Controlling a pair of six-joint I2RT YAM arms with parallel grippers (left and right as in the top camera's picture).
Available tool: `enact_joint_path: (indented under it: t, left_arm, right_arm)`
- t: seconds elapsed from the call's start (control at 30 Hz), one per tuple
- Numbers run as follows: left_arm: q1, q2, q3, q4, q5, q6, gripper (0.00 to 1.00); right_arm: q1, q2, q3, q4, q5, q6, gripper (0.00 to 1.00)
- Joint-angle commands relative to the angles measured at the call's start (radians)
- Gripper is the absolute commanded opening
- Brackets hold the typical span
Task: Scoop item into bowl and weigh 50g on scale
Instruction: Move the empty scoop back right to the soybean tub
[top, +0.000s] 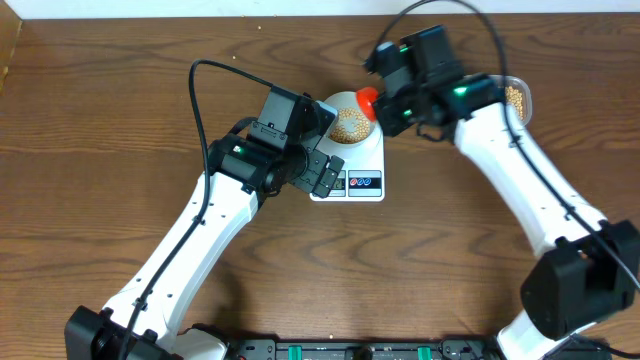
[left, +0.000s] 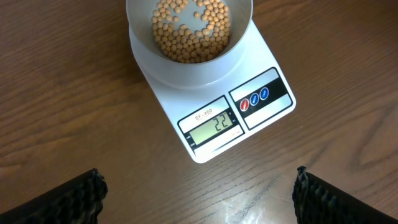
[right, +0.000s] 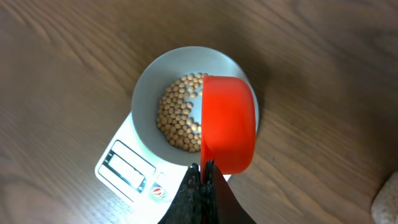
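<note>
A small pale bowl (top: 337, 101) (left: 186, 73) (right: 145, 106) stands on the white scale (top: 368, 160) (left: 264, 118) (right: 118, 168). A layer of tan beans (top: 352, 124) (left: 189, 31) (right: 177, 118) lies in it. The scale's display (left: 214, 126) reads 22. My right gripper (top: 388, 102) (right: 203, 171) is shut on the handle of a red scoop (top: 367, 98) (right: 229, 121). The scoop is tipped bottom-up over the bowl's right side. My left gripper (top: 327, 175) (left: 199, 199) hangs open above the scale's left edge, nothing between its fingers (left: 68, 202).
A clear plastic tub (top: 518, 97) holding more beans stands at the back right behind the right arm; its corner (right: 388, 200) shows in the right wrist view. Bare wood table (top: 120, 120) lies left of the scale. A black cable (top: 195, 100) loops over the left arm.
</note>
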Motion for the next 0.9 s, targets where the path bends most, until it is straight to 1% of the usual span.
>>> enact_joint_path:
  t: [0.0, 0.3, 0.4, 0.5, 0.7, 0.87]
  left_arm:
    - [0.004, 0.006, 0.001, -0.003, 0.001, 0.006, 0.98]
    - [0.004, 0.006, 0.001, -0.002, 0.001, 0.006, 0.98]
    - [0.003, 0.006, 0.001, -0.003, 0.001, 0.006, 0.98]
    - [0.004, 0.006, 0.001, -0.003, 0.001, 0.006, 0.98]
    - [0.004, 0.006, 0.001, -0.003, 0.001, 0.006, 0.98]
    - [0.004, 0.006, 0.001, -0.003, 0.001, 0.006, 0.98]
  right_arm:
    - [-0.079, -0.06, 0.027, -0.016, -0.159, 0.044, 0.01]
    - [-0.243, -0.095, 0.027, -0.077, -0.143, 0.048, 0.01]
    - [-0.293, -0.093, 0.027, -0.096, -0.058, 0.053, 0.01]
    - [-0.327, -0.093, 0.026, -0.106, 0.066, 0.083, 0.01]
    - [-0.352, -0.089, 0.01, -0.115, 0.389, 0.127, 0.01]
    - [-0.356, -0.077, -0.04, -0.082, 0.467, 0.126, 0.01]
